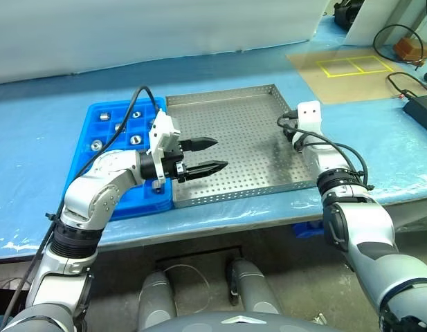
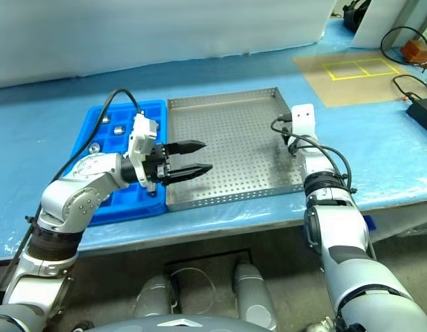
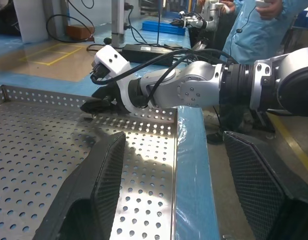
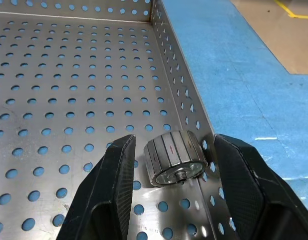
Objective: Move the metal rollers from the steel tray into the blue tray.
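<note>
The steel tray [image 1: 248, 131] lies in the middle of the blue table, with the blue tray [image 1: 145, 200] against its left side. Several metal rollers [image 1: 135, 140] sit in the blue tray's far compartments. One more metal roller [image 4: 173, 157] lies on its side on the steel tray, against the right wall. My right gripper [image 4: 174, 145] is low over it and open, one finger on each side, with a gap on both. My left gripper [image 1: 213, 154] hovers open and empty over the steel tray's left edge, pointing right.
A black power brick [image 1: 421, 111] and cables lie at the far right of the table, to the right of a brown sheet marked with yellow tape [image 1: 351, 66]. A person in a blue coat [image 3: 248, 30] stands past the table's right side.
</note>
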Controlling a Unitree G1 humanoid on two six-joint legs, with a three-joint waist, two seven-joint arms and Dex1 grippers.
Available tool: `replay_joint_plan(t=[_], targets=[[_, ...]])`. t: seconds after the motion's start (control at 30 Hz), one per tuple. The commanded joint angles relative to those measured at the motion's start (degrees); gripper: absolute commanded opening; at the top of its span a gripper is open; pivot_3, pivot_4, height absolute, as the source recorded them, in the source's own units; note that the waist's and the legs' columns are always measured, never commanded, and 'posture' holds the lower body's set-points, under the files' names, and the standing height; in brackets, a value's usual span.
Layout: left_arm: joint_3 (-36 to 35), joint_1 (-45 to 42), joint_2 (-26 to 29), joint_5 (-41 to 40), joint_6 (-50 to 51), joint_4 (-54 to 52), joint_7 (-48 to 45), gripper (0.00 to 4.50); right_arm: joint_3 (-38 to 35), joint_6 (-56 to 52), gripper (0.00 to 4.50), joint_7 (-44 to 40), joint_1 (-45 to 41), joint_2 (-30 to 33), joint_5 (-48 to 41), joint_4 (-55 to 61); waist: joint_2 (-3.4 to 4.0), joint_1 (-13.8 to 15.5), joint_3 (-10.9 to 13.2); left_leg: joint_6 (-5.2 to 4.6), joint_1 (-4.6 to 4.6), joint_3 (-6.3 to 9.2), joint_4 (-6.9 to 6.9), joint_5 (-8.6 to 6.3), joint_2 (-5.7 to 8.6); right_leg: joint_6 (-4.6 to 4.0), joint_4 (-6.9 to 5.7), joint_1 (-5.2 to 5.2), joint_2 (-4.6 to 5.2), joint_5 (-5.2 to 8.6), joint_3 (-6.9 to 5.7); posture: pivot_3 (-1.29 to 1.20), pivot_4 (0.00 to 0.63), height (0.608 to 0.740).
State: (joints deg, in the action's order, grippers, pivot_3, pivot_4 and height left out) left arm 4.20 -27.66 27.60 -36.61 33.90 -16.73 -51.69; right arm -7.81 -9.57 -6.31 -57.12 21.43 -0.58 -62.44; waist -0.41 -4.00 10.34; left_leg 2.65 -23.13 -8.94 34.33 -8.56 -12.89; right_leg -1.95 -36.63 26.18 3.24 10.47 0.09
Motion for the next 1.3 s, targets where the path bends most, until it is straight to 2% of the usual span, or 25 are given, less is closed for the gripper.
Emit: replay_joint_plan(t=[0.03,0.77,1.03,1.3], targets=[[0.24,0.6,-0.28,0.45,-1.4,-2.36,0.01,3.31,-1.69,-2.34,2.53,0.31,-0.73,-0.71,-2.02,0.58,0.0,-0.01,0.0,0.0,0.01,0.0,0.0,0.0,0.0,0.0,0.0,0.0,0.0,0.0,0.0,-0.36,0.15,0.74],[-0.13,0.75,0.51,0.41,-0.22,-3.77,0.06,3.31,-1.13,0.01,2.53,0.18,-0.18,-2.63,-1.53,-0.19,0.0,-0.06,0.0,0.0,-0.08,-0.01,-0.04,0.0,0.0,0.01,0.01,0.12,0.0,0.01,0.01,-0.36,0.15,0.74],[0.09,0.55,0.09,0.46,0.1,-3.89,0.55,3.31,-1.22,3.76,2.53,0.67,-2.48,-8.31,-2.24,-0.07,0.02,-0.11,0.01,0.01,-0.12,-0.01,-0.07,0.0,-0.02,0.01,0.01,0.17,-0.01,0.01,0.01,-0.36,0.15,0.74],[0.47,-0.36,-0.42,0.87,0.1,-3.59,0.97,3.31,-1.37,5.41,2.53,3.9,-5.44,-10.81,-1.66,-5.18,0.04,-0.08,0.02,0.01,-0.13,-0.01,-0.07,-0.01,-0.01,0.01,0.01,0.17,0.0,0.01,0.0,-0.35,0.15,0.74]])
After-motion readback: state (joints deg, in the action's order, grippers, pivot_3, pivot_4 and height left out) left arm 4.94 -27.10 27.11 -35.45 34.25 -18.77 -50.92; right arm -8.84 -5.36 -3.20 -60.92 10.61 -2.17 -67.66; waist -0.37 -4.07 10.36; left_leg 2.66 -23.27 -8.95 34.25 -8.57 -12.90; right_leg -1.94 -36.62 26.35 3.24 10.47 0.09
